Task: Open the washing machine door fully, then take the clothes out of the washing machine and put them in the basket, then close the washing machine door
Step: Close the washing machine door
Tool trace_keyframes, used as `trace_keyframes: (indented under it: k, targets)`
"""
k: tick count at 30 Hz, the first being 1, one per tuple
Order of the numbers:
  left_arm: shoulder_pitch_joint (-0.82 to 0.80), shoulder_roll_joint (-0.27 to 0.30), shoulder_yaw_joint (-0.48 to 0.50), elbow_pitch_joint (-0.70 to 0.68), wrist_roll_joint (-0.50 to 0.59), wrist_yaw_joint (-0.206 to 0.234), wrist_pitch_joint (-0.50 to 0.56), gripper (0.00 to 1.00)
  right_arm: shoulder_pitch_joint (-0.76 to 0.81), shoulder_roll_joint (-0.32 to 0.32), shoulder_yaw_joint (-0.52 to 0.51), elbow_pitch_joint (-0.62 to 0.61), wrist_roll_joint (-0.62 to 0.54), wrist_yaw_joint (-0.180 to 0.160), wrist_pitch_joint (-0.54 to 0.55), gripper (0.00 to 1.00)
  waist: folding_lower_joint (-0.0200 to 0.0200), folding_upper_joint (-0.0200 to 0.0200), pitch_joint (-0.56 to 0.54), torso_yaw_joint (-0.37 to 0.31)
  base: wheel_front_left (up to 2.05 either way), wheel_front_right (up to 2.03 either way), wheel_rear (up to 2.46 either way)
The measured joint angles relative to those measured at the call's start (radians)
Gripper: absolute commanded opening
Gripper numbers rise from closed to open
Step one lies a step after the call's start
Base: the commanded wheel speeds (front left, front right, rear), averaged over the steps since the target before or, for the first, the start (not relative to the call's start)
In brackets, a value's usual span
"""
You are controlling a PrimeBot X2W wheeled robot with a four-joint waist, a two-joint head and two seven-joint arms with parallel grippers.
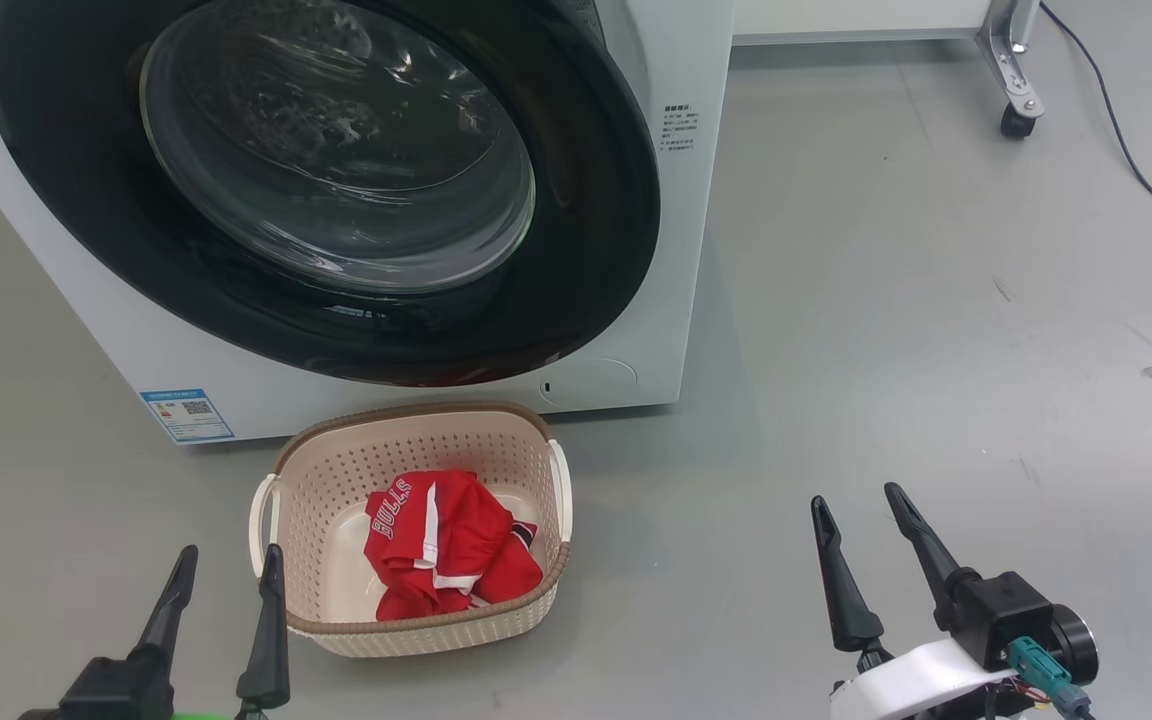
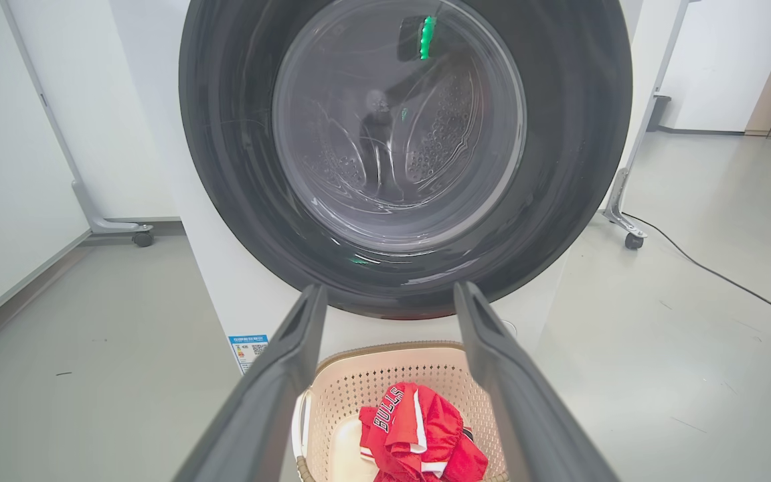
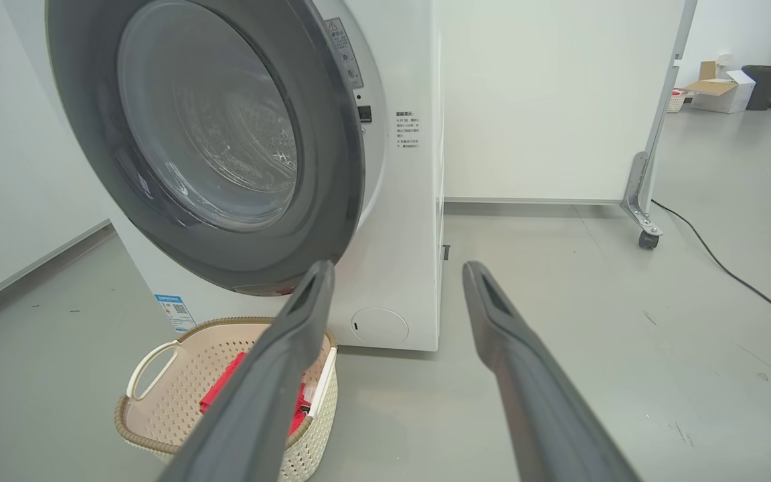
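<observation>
The clothes (image 1: pixel 446 550) lie bunched in the basket (image 1: pixel 416 412), red with the white lettering uppermost; the basket sits on the floor (image 1: pixel 886 300) just in front of the washing machine (image 1: pixel 671 250), at six o'clock from the washing machine door (image 1: pixel 336 170) in the head view; the door looks swung across the opening, glass bowl facing out, and nothing red shows through it in the left wrist view, though I cannot tell whether it is latched; the left end effector (image 1: pixel 231 552) hangs at about seven o'clock, just beside the basket's near-left corner, fingers spread and holding nothing; the right end effector (image 1: pixel 856 495) is at about four o'clock, well apart from basket and machine, likewise released and empty; by this, unloading looks done and the closing step is in hand or finished; the next move, if any, calls for a flat push on the door's rim until it seats.
</observation>
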Motion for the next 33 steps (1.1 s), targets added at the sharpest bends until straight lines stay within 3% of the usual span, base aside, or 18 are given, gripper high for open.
trace_keyframes:
  k: [2,3,5,21,33]
  targets:
    - [0.0,-0.001,0.0,0.0,0.002,0.003,0.0,1.0,0.0,0.0,0.0,0.0,0.003,0.0,0.0,0.95,0.0,0.0,-0.001,0.0,0.0,0.0,0.0]
    - [0.0,-0.002,0.0,0.0,0.003,0.005,0.0,1.0,0.0,0.0,0.0,0.0,0.004,0.0,0.0,0.59,0.0,0.0,-0.001,0.0,0.0,0.0,0.0]
    - [0.0,-0.003,0.0,0.0,0.003,0.005,0.0,1.0,0.0,0.0,-0.001,0.0,0.004,0.0,0.0,0.0,0.0,0.0,-0.002,0.0,0.0,0.0,0.0]
    - [-0.001,-0.016,-0.029,0.001,0.019,0.004,0.0,1.0,0.0,-0.003,-0.031,0.002,0.006,0.002,0.0,0.0,0.0,0.0,-0.002,0.022,0.0,0.0,0.0]
    - [-0.009,-0.017,-0.045,-0.003,0.026,-0.007,-0.008,1.0,-0.08,-0.028,-0.031,0.057,0.004,0.057,0.0,0.0,0.0,0.0,0.019,0.092,0.0,0.0,0.0]
